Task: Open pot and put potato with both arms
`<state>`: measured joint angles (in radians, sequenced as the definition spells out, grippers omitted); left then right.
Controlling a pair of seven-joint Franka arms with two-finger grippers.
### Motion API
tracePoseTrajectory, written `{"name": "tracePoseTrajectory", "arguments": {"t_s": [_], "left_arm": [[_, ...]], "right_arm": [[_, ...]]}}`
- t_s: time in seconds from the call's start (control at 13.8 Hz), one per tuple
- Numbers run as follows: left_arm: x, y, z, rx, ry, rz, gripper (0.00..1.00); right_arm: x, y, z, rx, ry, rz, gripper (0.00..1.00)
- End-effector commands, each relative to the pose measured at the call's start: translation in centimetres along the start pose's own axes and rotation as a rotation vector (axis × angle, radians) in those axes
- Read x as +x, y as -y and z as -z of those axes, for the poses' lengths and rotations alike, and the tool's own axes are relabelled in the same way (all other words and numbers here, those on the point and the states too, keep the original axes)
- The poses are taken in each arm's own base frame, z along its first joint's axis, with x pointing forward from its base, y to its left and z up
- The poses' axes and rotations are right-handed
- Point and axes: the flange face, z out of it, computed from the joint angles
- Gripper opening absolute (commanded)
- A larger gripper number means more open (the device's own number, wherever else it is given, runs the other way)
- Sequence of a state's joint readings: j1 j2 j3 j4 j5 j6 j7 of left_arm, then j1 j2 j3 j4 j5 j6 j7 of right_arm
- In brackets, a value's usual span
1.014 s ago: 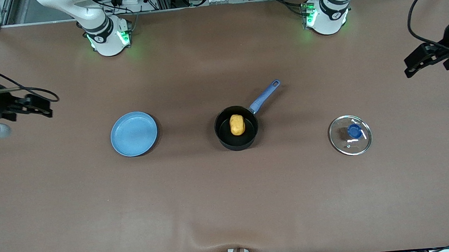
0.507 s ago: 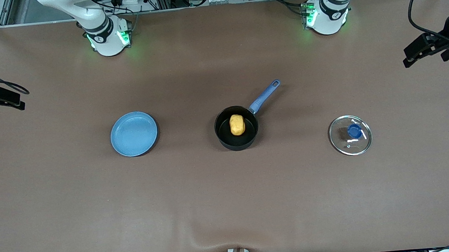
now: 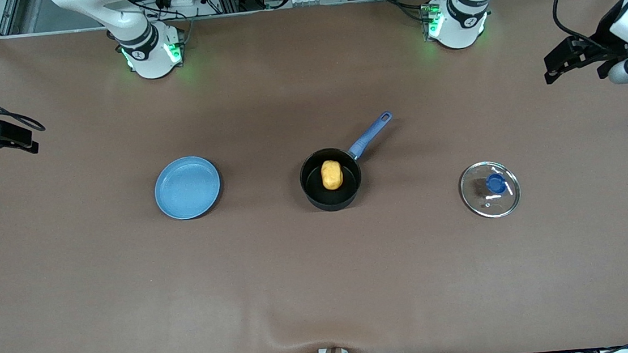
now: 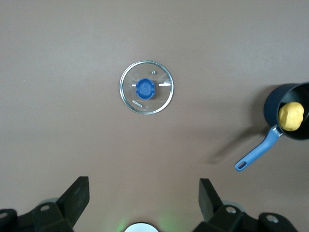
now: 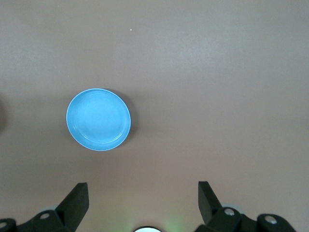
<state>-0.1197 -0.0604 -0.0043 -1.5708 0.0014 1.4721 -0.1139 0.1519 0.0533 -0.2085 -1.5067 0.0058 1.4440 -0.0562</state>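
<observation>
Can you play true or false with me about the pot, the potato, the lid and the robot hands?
1. The potato is inside the pot. True.
2. The lid is on the pot. False: it lies on the table, toward the left arm's end.
3. The blue plate has the potato on it. False: nothing is on it.
4. The left gripper is open and holds nothing. True.
5. The right gripper is shut on the lid. False: it is open above the plate's end of the table.
</observation>
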Motion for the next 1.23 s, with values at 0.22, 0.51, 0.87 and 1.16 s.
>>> {"name": "tracePoseTrajectory", "arguments": {"t_s": [0.22,0.51,0.87,1.16], "left_arm": [[-0.9,-0.79,0.57,0.014,-0.011,-0.038,1.0],[-0.67,-0.7,1.16,0.015,-0.028,-0.022,1.0],[-0.66,-0.7,1.09,0.015,-0.026,-0.022,1.0],[-0.59,-0.55,1.01,0.015,-0.025,-0.019,1.0]], "right_arm": [[-1.06,0.08,0.31,0.019,0.0,0.013,1.0],[-1.07,0.26,0.18,0.019,0.008,0.016,1.0],[-1.07,0.26,0.18,0.019,0.008,0.016,1.0],[-1.01,0.36,0.1,0.02,0.009,0.016,1.0]]}}
